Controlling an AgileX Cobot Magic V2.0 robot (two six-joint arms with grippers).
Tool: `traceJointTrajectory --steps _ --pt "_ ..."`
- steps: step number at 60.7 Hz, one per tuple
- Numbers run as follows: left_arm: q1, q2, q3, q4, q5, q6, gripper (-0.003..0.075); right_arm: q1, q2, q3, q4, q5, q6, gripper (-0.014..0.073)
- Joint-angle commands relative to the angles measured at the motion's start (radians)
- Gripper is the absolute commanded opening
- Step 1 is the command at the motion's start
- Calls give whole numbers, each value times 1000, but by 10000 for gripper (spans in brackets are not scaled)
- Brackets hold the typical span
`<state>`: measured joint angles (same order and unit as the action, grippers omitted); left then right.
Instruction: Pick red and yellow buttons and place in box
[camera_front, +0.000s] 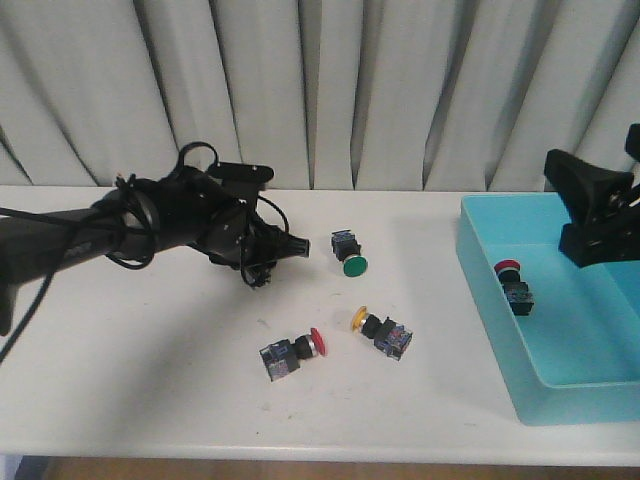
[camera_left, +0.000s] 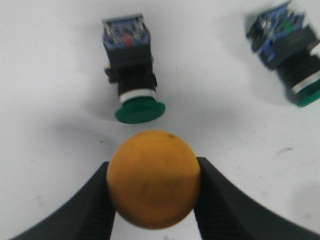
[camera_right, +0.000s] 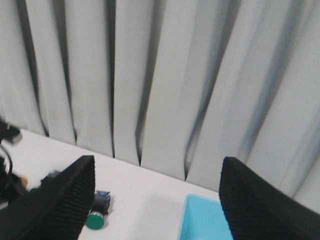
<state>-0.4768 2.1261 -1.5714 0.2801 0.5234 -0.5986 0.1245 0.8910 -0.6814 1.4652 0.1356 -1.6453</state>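
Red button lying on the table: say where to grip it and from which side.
Come down from above and close on the blocky black-and-grey body of the red button, fingers across its flat sides. It lies on its side, cap pointing right in the front view; the round cap would likely slip.

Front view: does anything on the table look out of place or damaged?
Nothing stands out. The red button, yellow button and green button lie on their sides, intact; the left gripper holds another yellow-orange button.
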Motion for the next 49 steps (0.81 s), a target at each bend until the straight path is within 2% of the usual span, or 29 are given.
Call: traceJointTrajectory --steps 1,10,19,33,41,49 --pt "0 -160 -26 0 -1 -2 -7 43 19 -14 -49 13 -4 520" --pt "-1 -287 -26 -69 53 39 -7 127 103 -2 -100 44 -5 520" --pt "-1 -397 -26 -213 101 107 -7 228 184 -2 -103 66 -55 520" --pt "-1 -476 -26 -568 186 265 -7 367 271 -42 -88 63 -163 520" --pt "-1 -478 -26 -785 251 378 -6 381 299 -64 -41 73 -163 520" --pt "-1 -478 -26 -931 282 454 -6 381 303 -64 -31 80 -163 520"
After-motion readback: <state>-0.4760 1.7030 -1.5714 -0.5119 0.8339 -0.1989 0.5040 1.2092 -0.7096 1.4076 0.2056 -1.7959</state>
